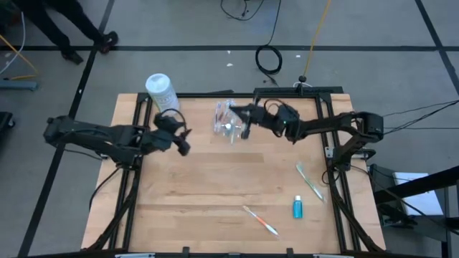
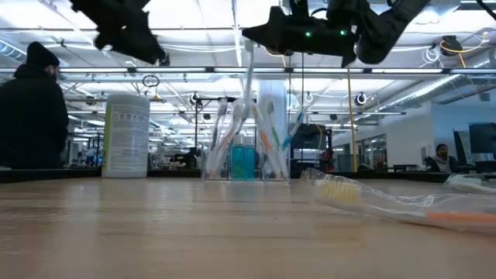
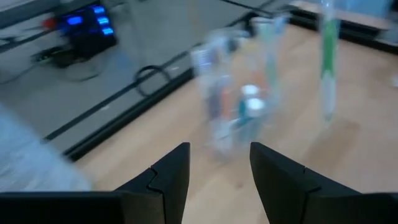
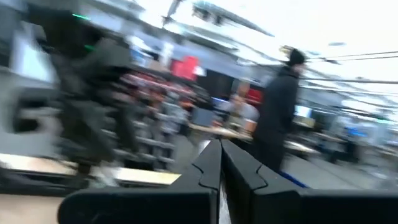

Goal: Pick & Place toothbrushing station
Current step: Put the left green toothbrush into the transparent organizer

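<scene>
Two dark arms are reaching over the wooden table (image 1: 215, 186) in the high view. The left gripper (image 1: 181, 141) is hovering near the back of the table, just in front of the white canister (image 1: 160, 91), with the clear toothbrushing station (image 1: 224, 122) well off to its side. The right gripper (image 1: 242, 118) is sitting right at the station, which is standing near the table's back edge with brushes poking out of it. Two loose toothbrushes, one green (image 1: 309, 180) and one orange (image 1: 259, 220), are lying toward the front right, with a small blue tube (image 1: 297, 208) between them.

From the low view, the station (image 2: 246, 136) is standing upright on the tabletop, holding several toothbrushes and a blue tube. The white canister (image 2: 125, 135) is standing apart from it on one side, and a wrapped toothbrush (image 2: 387, 203) is lying in the foreground. Both grippers are hanging above. A person in dark clothes (image 2: 31, 112) is standing in the room behind.

In the left wrist view, the left gripper's (image 3: 219, 168) fingers are standing apart, with nothing between them, and the blurred station (image 3: 236, 109) is showing ahead.

In the right wrist view, the right gripper's (image 4: 221, 167) fingers are pressed nearly together; whether they are pinching anything cannot be told.
</scene>
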{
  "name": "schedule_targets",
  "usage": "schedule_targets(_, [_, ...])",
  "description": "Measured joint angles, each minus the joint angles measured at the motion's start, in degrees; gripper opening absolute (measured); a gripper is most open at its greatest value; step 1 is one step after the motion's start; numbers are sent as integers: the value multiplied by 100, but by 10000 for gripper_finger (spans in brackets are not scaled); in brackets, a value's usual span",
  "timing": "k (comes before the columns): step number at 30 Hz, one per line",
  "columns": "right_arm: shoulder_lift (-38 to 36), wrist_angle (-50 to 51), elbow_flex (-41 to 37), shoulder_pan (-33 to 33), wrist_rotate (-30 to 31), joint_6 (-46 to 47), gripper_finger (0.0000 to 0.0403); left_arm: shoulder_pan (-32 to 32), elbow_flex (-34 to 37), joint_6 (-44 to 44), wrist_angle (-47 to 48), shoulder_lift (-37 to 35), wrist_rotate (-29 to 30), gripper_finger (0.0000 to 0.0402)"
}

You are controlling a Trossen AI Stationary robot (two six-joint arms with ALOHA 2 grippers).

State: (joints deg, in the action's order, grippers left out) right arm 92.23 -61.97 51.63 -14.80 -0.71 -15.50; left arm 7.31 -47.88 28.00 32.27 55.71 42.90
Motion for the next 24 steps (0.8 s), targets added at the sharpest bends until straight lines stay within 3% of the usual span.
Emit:
schedule_targets(6, [-434, 498, 46, -377, 138, -56, 0, 187, 5, 696, 791, -54, 649, 175])
schedule_targets(12, [-475, 945, -172, -553, 137, 409, 0, 184, 5, 758, 787, 196, 648, 175])
schedule_targets(24, [-479, 898, -801, -551, 441, 220, 0, 184, 5, 998, 770, 427, 613, 175])
